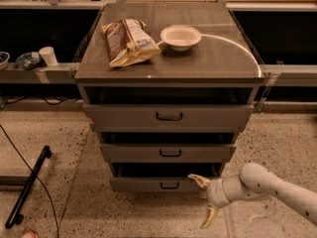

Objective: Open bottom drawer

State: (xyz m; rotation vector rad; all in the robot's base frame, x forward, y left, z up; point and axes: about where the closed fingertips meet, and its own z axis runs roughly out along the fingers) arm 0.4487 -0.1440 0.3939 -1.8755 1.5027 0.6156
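The bottom drawer (148, 184) is the lowest of three grey drawers in the cabinet, with a small black bracket handle (169, 185). Its front stands a little out from the cabinet, with a dark gap above it. My gripper (205, 200) is open at the drawer's right end, on a white arm that comes in from the lower right. One yellowish finger (199, 180) touches or nearly touches the top right of the drawer front, to the right of the handle. The other finger (210, 216) hangs lower over the floor.
The middle drawer (168, 152) and the top drawer (168, 117) sit above. A snack bag (127, 40) and a white bowl (181, 36) lie on the cabinet top. A black bar (27, 185) and cable lie on the speckled floor at left. Shelves run behind.
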